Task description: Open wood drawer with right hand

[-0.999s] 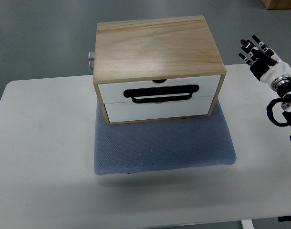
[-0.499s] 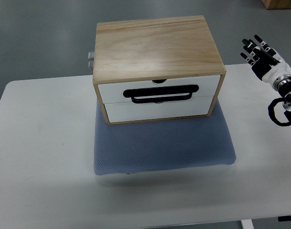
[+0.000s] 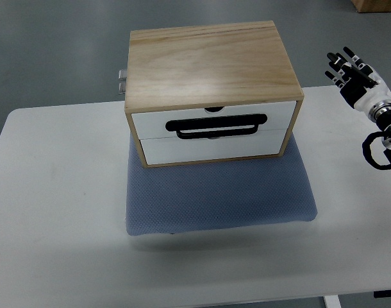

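Observation:
A wooden drawer box (image 3: pixel 211 64) with two white drawer fronts stands on a blue-grey mat (image 3: pixel 218 192). A black handle (image 3: pixel 217 124) lies across the upper drawer front (image 3: pixel 213 119); both drawers sit flush and shut. My right hand (image 3: pixel 350 72) is at the far right, over the table's back edge, well clear of the box. Its fingers (image 3: pixel 340 64) are spread and hold nothing. The left arm does not show.
The white table (image 3: pixel 54 205) carries the mat and the box. A small metal fitting (image 3: pixel 122 81) sticks out at the box's back left. A wooden corner (image 3: pixel 375 4) shows at the top right on the grey floor.
My right hand has drifted slightly to the right and away from the box. The box and its drawers have not moved.

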You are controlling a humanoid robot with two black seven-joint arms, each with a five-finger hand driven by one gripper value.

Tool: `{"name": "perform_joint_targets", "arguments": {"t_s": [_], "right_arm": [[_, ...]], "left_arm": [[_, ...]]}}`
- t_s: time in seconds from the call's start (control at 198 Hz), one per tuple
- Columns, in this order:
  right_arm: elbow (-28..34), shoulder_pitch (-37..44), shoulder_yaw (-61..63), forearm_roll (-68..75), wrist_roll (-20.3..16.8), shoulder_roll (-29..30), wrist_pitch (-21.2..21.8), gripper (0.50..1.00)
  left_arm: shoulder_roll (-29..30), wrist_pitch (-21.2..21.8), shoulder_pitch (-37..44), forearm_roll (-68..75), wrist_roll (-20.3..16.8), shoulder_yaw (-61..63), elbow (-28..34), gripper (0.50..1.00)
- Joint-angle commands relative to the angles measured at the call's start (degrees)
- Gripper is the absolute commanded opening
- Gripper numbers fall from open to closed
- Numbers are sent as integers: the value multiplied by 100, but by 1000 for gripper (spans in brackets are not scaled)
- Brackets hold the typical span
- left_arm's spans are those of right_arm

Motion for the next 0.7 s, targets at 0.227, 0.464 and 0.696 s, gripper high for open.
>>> {"name": "perform_joint_targets", "arguments": {"t_s": [0.227, 0.464, 0.696], "right_arm": [[0, 76, -29, 17, -9, -96, 9, 944], [9, 383, -582, 79, 18, -641, 9, 944], [27, 849, -1224, 211, -26, -1151, 246, 944]], "left_arm": [[0, 0, -5, -1, -4, 0, 2, 1000], [0, 0, -5, -1, -3, 0, -7, 1000], [0, 0, -5, -1, -4, 0, 2, 1000]]}}
